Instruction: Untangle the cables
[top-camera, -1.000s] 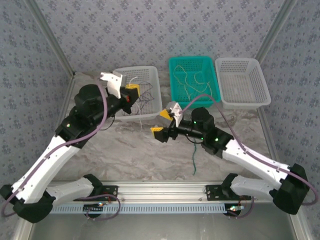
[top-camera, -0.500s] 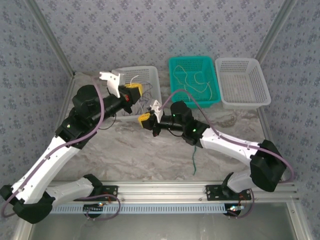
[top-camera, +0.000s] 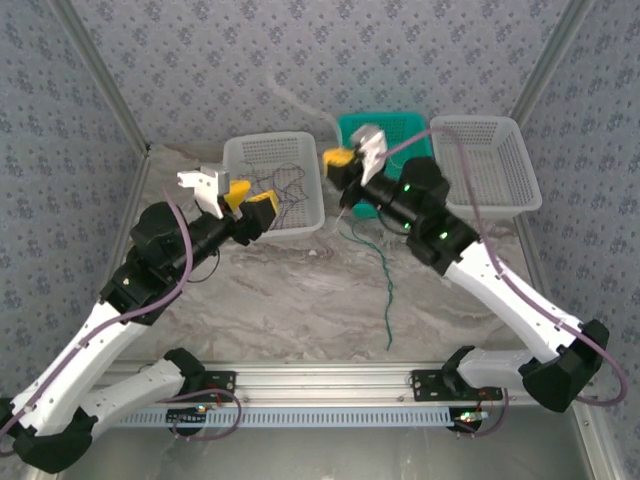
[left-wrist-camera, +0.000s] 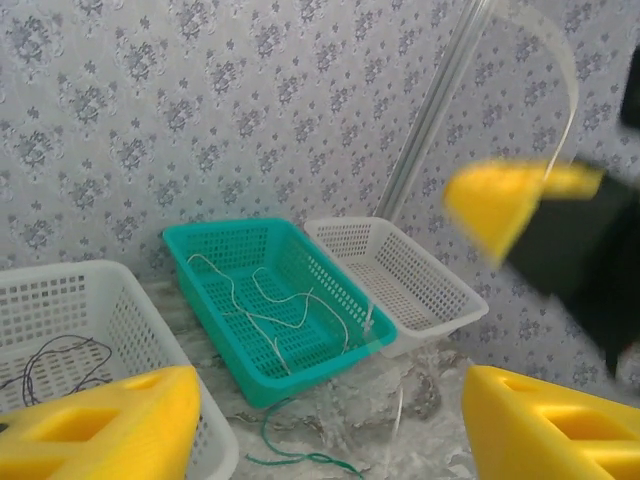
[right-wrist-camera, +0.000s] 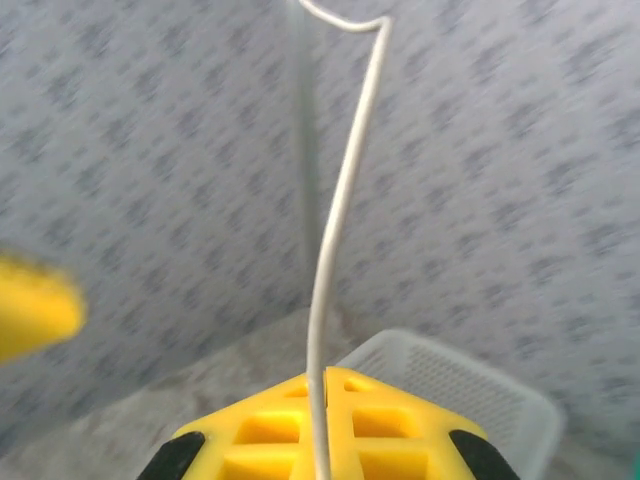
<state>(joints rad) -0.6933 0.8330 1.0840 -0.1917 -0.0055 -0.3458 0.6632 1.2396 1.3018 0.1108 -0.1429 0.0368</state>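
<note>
Whereas a second ago it sat low over the marbled worktop (top-camera: 280, 300), the right end effector (top-camera: 352, 153) is now raised beside the teal plastic basket (top-camera: 385, 117), clenched on a thin pale whitish cable (top-camera: 300, 103), so one strand is likely freed. The left wrist shows the left end effector (left-wrist-camera: 330, 430) released, the teal rim ahead; the right wrist shows that cable rising into open air.

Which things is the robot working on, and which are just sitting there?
For the job: pale cable in the right gripper, green cable, maroon cables, whitish cables.
Just sitting: teal basket, left white basket, right white basket.
</note>
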